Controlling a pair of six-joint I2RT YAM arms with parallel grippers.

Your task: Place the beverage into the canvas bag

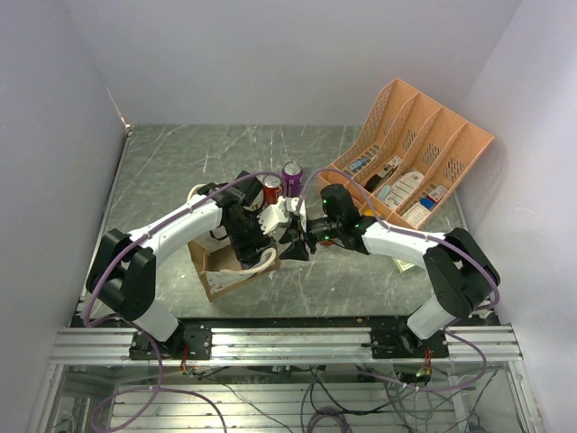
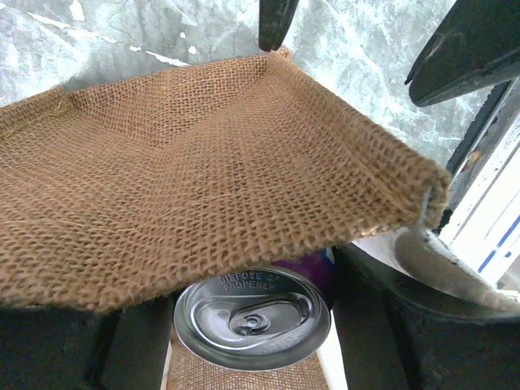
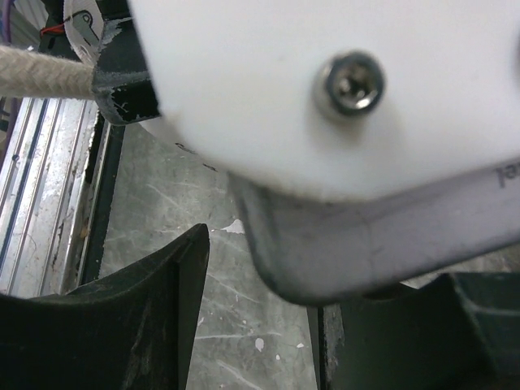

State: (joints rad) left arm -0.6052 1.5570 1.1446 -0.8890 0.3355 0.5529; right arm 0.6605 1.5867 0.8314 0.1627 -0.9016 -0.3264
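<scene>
The brown canvas bag (image 1: 219, 276) sits at the near left with its cream rope handle (image 1: 262, 263) showing. My left gripper (image 1: 263, 225) reaches down into the bag. In the left wrist view the bag's burlap wall (image 2: 203, 179) hangs over a beverage can (image 2: 252, 318), seen from its silver top. My left gripper (image 2: 252, 329) is shut on that can, a finger against each side, with burlap under it. My right gripper (image 1: 294, 242) stands open right beside the bag and the left gripper. Its dark fingers (image 3: 154, 309) hold nothing; the left gripper's white body (image 3: 268, 97) fills the view ahead.
A red can (image 1: 272, 188) and a purple can (image 1: 291, 176) stand upright on the grey table just behind the two grippers. An orange file organizer (image 1: 415, 153) with small packaged goods lies at the back right. The metal rail (image 1: 288, 343) runs along the near edge.
</scene>
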